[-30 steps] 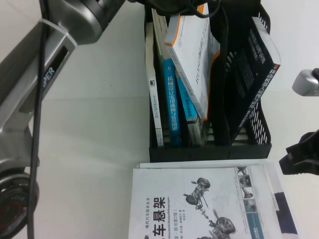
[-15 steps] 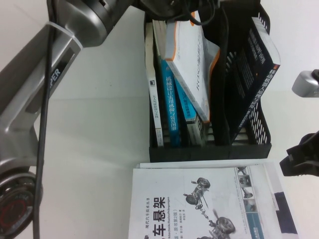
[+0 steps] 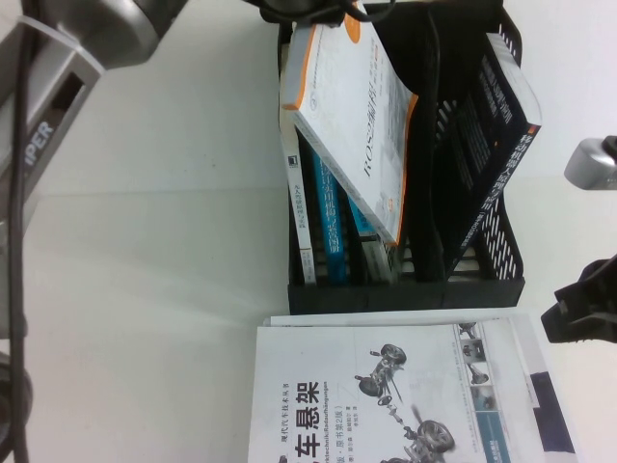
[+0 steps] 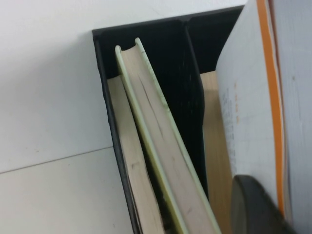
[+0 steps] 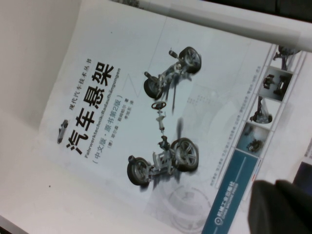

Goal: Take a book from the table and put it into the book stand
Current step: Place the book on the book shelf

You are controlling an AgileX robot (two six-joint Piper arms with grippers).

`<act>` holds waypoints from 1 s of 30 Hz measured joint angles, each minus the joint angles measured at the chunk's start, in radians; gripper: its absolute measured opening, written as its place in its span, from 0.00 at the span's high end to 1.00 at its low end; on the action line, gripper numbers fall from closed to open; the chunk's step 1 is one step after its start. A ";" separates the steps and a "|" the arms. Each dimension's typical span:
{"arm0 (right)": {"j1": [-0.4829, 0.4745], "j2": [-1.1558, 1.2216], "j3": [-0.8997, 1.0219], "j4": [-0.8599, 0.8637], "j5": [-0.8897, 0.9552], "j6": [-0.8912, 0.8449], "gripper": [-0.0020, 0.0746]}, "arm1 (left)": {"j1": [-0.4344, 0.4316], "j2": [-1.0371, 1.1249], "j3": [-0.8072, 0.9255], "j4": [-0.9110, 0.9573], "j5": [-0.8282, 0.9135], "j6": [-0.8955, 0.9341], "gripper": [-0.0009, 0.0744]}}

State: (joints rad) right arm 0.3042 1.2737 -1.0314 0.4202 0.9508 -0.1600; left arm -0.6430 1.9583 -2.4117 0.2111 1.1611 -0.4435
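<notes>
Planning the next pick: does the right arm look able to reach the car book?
Probably yes: the right gripper hovers beside the car book, which lies flat on the table with nothing on top.

A large white paperback book picturing a car chassis (image 5: 165, 122), with black Chinese title characters, fills most of the frame, lying flat on the plain white surface (image 5: 29, 53) seen along the left edge. A dark blurred part of the right gripper (image 5: 280, 207) shows at lower right.
</notes>
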 joint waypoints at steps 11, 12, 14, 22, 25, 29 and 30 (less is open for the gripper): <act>0.000 0.000 0.000 0.000 0.002 -0.001 0.98 | -0.002 0.010 0.000 -0.014 -0.027 0.019 0.85; 0.000 0.000 0.000 0.000 0.002 -0.001 0.98 | -0.002 0.022 0.000 -0.014 -0.031 0.019 0.85; 0.000 0.000 0.000 0.000 0.002 -0.001 0.98 | -0.002 0.048 0.000 -0.014 -0.044 0.019 0.85; 0.000 0.000 0.000 0.002 0.002 -0.001 0.98 | -0.005 0.127 0.000 -0.020 -0.094 0.013 0.85; 0.000 0.000 0.000 0.002 0.002 -0.001 0.98 | -0.005 0.128 0.000 -0.020 -0.111 0.012 0.84; 0.000 0.000 0.000 0.004 0.002 -0.001 0.98 | -0.005 0.123 0.000 0.039 -0.160 0.002 0.64; 0.000 0.000 0.000 0.004 0.002 -0.001 0.98 | -0.005 0.115 -0.002 0.067 -0.169 -0.010 0.57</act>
State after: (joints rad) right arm 0.3042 1.2737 -1.0314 0.4240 0.9530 -0.1607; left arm -0.6476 2.0731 -2.4133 0.2780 0.9925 -0.4538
